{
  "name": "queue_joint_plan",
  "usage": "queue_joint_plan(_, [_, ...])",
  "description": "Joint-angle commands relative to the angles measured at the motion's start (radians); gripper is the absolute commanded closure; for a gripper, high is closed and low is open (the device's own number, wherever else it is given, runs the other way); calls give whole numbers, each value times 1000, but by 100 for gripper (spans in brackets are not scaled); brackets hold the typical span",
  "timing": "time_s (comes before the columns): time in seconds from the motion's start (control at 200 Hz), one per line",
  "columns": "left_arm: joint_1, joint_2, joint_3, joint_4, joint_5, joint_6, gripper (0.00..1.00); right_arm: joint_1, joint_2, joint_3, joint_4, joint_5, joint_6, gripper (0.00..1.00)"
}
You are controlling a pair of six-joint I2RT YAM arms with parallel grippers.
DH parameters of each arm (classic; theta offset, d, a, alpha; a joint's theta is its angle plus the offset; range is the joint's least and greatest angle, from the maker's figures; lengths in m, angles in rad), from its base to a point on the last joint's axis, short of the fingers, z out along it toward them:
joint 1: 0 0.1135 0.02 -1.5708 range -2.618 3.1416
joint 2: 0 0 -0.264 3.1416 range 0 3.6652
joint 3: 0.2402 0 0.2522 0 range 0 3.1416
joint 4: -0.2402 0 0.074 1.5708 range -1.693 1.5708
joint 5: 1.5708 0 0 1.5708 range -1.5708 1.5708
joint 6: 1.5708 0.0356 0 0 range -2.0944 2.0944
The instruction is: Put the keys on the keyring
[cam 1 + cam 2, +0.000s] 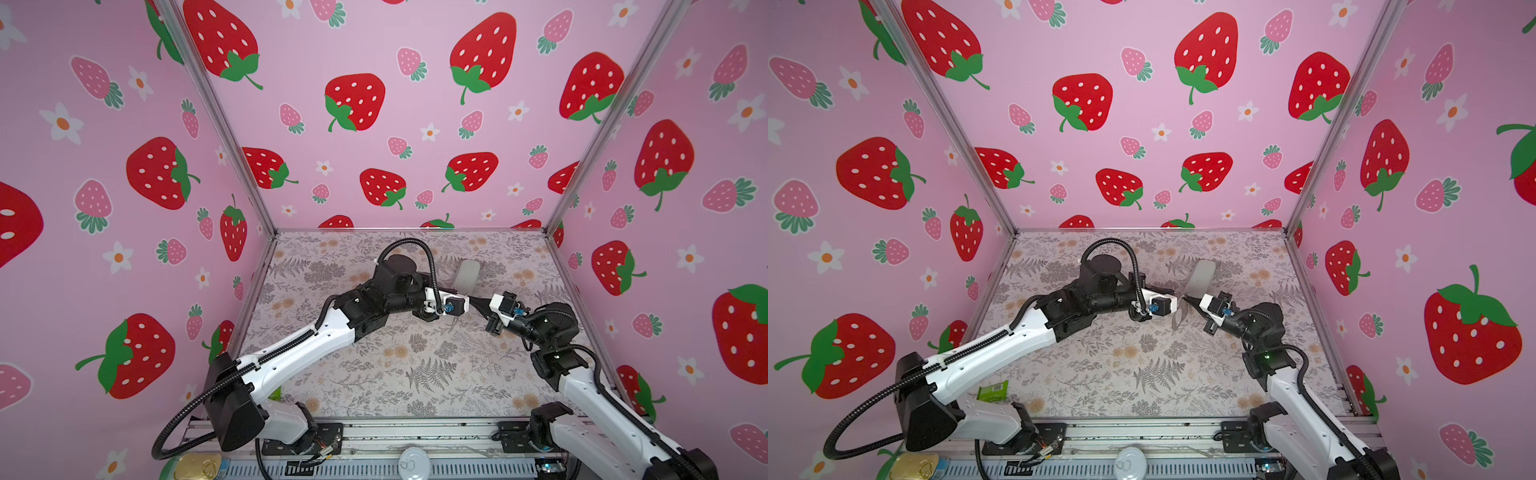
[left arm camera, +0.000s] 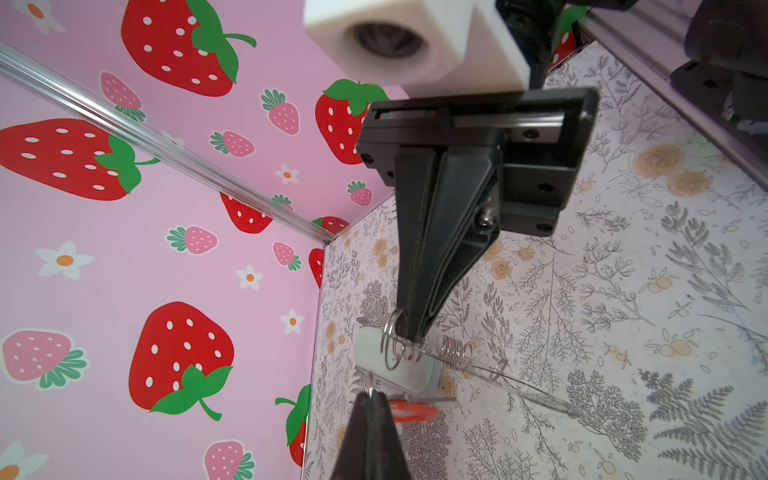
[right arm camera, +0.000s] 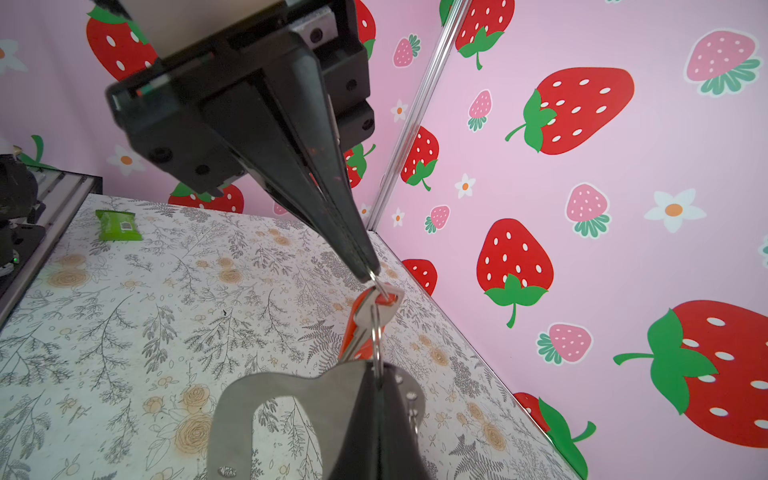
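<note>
Both arms meet over the middle of the surface (image 1: 374, 374), tips almost nose to nose and well clear of it. The left gripper (image 3: 371, 272) has its fingers pinched shut on the small ring at the head of the key (image 3: 360, 320), and the key with its red tag hangs in the air just below them. Right beside it, the right gripper (image 2: 413, 330) has its fingers closed on the keyring (image 3: 270, 384). The grey strap loop dangles from them, the silver rings bunched at the tips. One silver ring reaches up against the key; threaded or only touching, I can't tell. Beyond them, a pale green case (image 1: 467, 274) lies flat on the surface. A green packet (image 1: 992, 390) sits near the left arm's base.
</note>
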Motion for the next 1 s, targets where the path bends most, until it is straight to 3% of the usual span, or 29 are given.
queue_joint_plan(0.0, [2, -22, 0, 17, 9, 21, 100, -1, 4, 17, 29, -21, 6, 99])
queue_joint_plan(0.665, [-3, -25, -79, 145, 90, 4, 100, 0, 17, 28, 69, -45, 42, 100])
queue_joint_plan(0.995, [-1, -47, -140, 245, 57, 9, 100, -1, 20, 30, 69, -52, 59, 100])
